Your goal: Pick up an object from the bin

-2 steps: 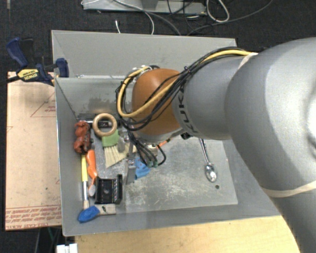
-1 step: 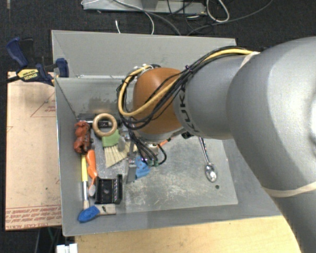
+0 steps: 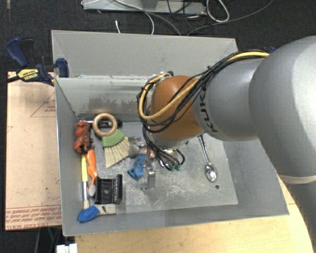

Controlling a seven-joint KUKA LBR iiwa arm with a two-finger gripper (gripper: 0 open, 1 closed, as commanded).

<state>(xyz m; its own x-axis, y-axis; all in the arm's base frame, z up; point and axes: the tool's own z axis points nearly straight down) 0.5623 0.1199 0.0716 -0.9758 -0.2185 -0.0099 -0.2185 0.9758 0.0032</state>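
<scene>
My gripper (image 3: 149, 177) reaches down in the middle of the bin, under the wrist. A small blue crumpled thing (image 3: 137, 169) lies right against its left side, and I cannot tell whether it is gripped. A straw brush with a green handle (image 3: 116, 147) lies just left of that. A metal spoon (image 3: 208, 165) lies to the right, its bowl toward the front.
Along the bin's left wall lie a tape roll (image 3: 105, 124), a brown figure (image 3: 82, 136), an orange piece (image 3: 90, 163), a yellow stick (image 3: 84, 179), a black block (image 3: 108, 190) and a blue lump (image 3: 88, 214). The arm covers the bin's right back part.
</scene>
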